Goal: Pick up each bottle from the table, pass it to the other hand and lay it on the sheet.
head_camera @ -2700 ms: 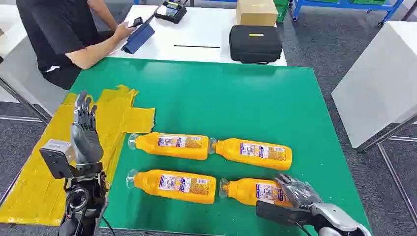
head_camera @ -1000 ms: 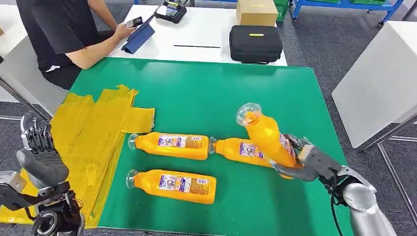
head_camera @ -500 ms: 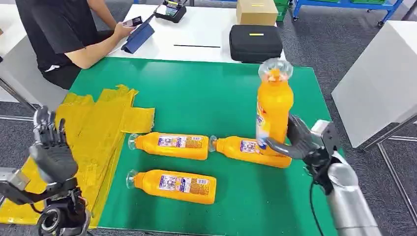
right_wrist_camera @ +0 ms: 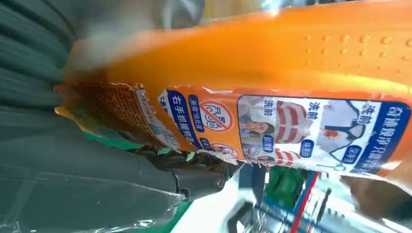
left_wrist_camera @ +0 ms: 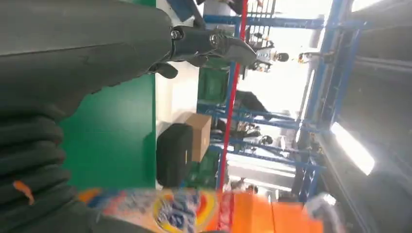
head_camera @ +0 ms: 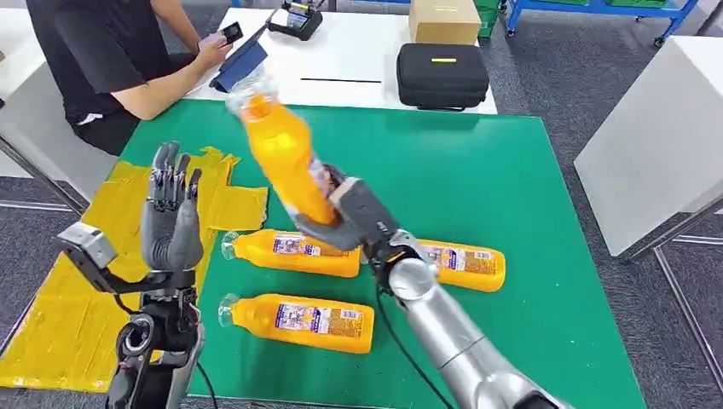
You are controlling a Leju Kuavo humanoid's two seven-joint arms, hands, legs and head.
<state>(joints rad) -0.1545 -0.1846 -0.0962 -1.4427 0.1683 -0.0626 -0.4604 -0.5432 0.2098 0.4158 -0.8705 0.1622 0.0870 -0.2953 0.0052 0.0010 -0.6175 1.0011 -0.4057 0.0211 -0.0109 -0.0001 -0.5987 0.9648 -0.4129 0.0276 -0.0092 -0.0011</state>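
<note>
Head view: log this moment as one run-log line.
right hand: holds raised bottle | left hand: open, empty | handover: not yet done | table: three bottles lying | sheet: no bottle

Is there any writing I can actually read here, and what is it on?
"洗前", printed three times on the label of the held bottle, in the right wrist view.
"右手抓横梁处" in the blue strip on that label; small, so a less sure reading.
A red crossed-circle sign beside it.
Labels on the lying bottles: too small.
Left wrist view label: blurred.
</note>
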